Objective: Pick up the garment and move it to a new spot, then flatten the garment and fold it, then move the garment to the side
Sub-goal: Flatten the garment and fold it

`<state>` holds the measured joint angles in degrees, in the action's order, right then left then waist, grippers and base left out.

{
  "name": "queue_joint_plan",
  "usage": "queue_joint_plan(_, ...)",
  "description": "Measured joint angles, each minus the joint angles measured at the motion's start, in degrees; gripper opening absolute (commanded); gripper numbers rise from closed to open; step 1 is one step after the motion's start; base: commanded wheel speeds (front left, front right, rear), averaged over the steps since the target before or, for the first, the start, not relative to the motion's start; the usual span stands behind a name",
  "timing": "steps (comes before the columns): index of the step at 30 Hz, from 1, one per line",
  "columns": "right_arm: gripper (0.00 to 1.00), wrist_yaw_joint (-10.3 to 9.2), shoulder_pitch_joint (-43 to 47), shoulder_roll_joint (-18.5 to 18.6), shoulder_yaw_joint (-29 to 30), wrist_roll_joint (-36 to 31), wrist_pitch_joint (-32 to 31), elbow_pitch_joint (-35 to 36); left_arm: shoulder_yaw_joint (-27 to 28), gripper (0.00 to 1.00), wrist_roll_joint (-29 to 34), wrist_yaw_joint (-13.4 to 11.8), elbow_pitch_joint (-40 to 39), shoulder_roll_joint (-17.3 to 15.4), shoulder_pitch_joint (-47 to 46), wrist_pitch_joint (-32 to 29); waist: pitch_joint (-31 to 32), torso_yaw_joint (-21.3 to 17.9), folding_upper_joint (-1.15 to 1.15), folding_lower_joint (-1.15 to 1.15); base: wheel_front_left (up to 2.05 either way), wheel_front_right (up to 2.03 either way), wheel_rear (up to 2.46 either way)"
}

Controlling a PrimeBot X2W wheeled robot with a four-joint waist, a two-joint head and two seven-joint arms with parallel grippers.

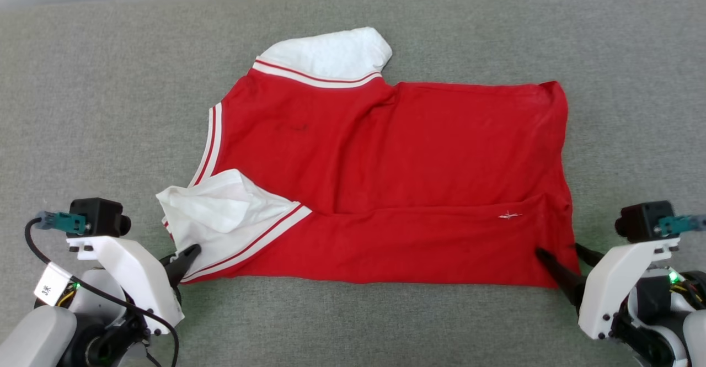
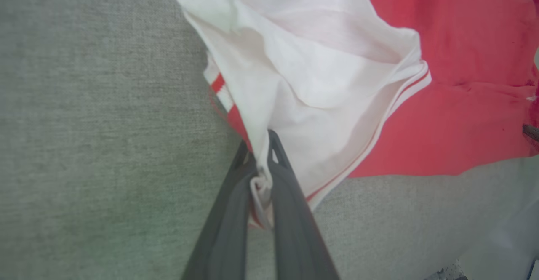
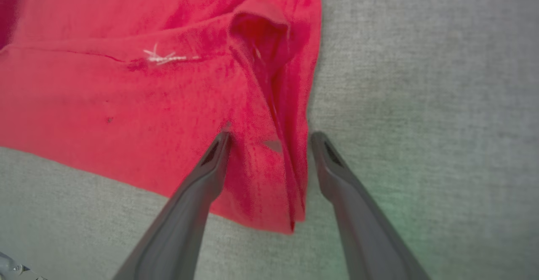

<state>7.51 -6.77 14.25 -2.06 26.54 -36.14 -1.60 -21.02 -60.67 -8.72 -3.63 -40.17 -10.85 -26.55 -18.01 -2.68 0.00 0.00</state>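
1. The garment (image 1: 397,179) lies spread across a grey surface (image 1: 110,107), neck end toward the robot's left and hem toward its right, with the near long edge folded up over the body.
2. One white sleeve (image 1: 331,52) sticks out at the far side. The other sleeve (image 1: 220,207) lies crumpled at the near left corner.
3. The left gripper (image 1: 187,256) is clamped on that near sleeve. In the left wrist view its fingers (image 2: 290,212) pinch a bunched edge of white cloth between them.
4. The right gripper (image 1: 558,251) stands wide at the near right hem corner. In the right wrist view one finger (image 3: 210,166) rests on the red cloth and the other sits just off its edge on the grey, with the corner between them.
5. Whether that finger presses the cloth or merely hovers over it is hard to tell.
6. A small white stitch mark (image 1: 508,215) shows near the hem.
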Motion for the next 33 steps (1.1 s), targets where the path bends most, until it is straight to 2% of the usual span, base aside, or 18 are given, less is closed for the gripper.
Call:
queue_joint_plan(3,1.00,-0.01,-1.31,-0.43,-0.30,1.22,-2.02,-2.96,-0.47,0.00,0.22,-0.01,-0.32,0.47,-0.19,0.03,-0.84,0.61,0.00,0.00,0.00,0.00,0.00)
queue_joint_plan(4,0.45,-0.01,-1.60,-0.49,-0.20,1.26,-2.38,-3.96,-0.65,0.00,0.43,0.07,-0.32,0.67,-0.28,0.04,-1.03,0.83,0.00,0.00,0.00,0.00,0.00)
queue_joint_plan(5,0.18,-0.01,-1.90,-0.52,-0.13,1.23,-2.82,-4.90,-0.79,0.00,0.51,0.13,-0.31,0.83,-0.35,0.09,-1.21,1.06,-0.01,0.00,0.00,0.00,0.00)
queue_joint_plan(6,0.00,-0.01,-2.37,-0.64,-0.10,1.41,-3.32,-5.66,-0.81,0.00,0.48,0.15,-0.26,1.00,-0.36,0.11,-1.37,1.24,-0.01,0.00,0.00,0.00,0.00)
queue_joint_plan(14,0.00,0.01,-3.72,-0.24,-0.48,2.82,-2.61,-6.76,-1.08,0.00,0.41,1.25,0.43,1.67,-0.01,1.66,-0.33,1.68,0.00,0.00,0.00,0.00,0.00)
queue_joint_plan(22,0.00,0.00,-2.31,1.41,-2.29,2.64,-2.76,-2.57,-0.70,0.00,0.54,1.42,0.30,1.53,2.85,3.91,4.06,1.52,0.00,0.00,0.00,0.00,0.00)
queue_joint_plan(26,0.00,0.00,0.70,1.94,-3.43,2.67,-3.59,-0.15,-0.48,0.00,0.67,0.58,-0.63,0.79,6.08,4.65,7.25,1.59,0.00,0.00,0.00,0.00,0.00)
queue_joint_plan(33,0.00,0.00,6.78,2.23,-2.78,3.41,-6.31,4.35,0.89,0.00,-0.25,-2.61,-2.78,-0.71,13.47,5.57,12.68,2.16,0.00,0.00,0.00,0.00,0.00)
